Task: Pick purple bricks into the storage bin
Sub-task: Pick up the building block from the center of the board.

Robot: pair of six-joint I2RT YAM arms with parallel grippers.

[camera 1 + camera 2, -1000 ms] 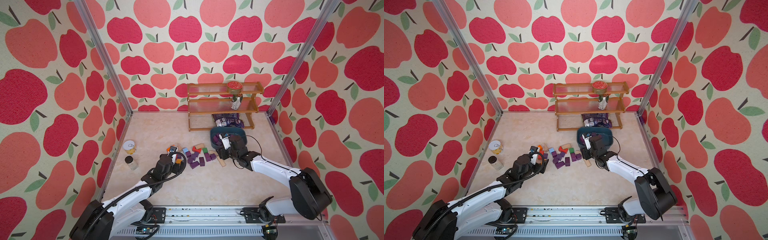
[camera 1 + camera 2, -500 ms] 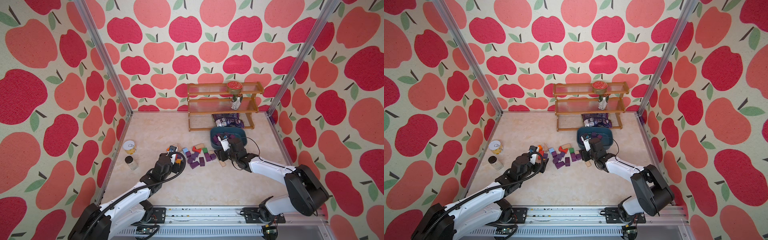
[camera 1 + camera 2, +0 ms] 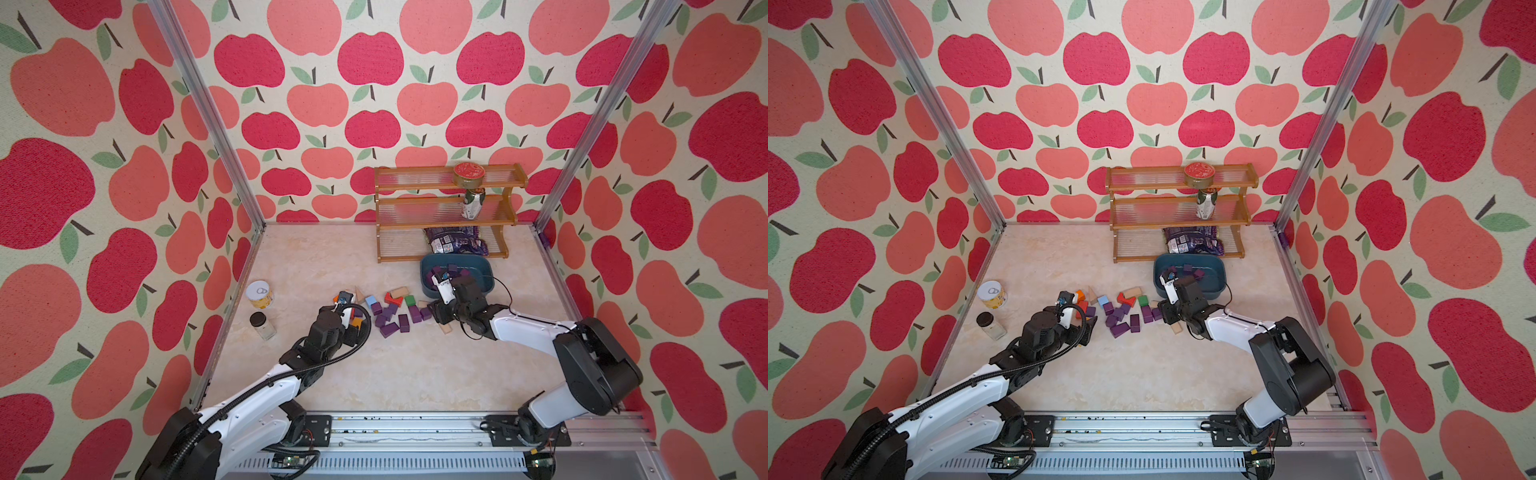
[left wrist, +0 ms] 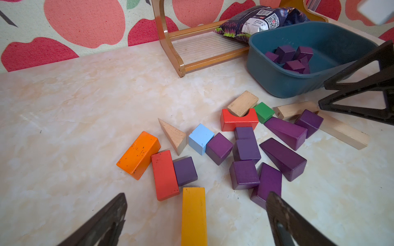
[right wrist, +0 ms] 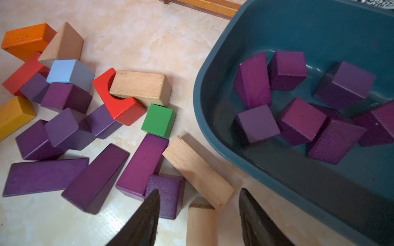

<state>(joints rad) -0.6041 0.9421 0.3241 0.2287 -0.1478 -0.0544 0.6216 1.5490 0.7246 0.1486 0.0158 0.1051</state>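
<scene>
Several purple bricks [image 3: 390,322] lie loose in the middle of the table, mixed with other coloured blocks. More purple bricks [image 5: 298,121] sit inside the teal storage bin [image 3: 486,270], just right of the pile. My right gripper [image 5: 199,190] is open and low at the pile's right end, beside the bin's near wall. One of its fingers overlaps a purple cube [image 5: 168,191], and a tan block [image 5: 201,225] lies under the gap. My left gripper [image 4: 196,194] is wide open at the pile's left end, above a yellow block [image 4: 194,213], holding nothing.
Orange [image 4: 138,154], red, light blue, green [image 5: 158,120] and tan blocks lie among the purple ones. A wooden rack [image 3: 444,208] with a tin, a can and a snack bag stands behind the bin. A tin can [image 3: 258,294] and a glass jar [image 3: 262,326] stand at the left edge.
My right gripper has moved down a little at the right end of the pile. The left arm has barely shifted.
</scene>
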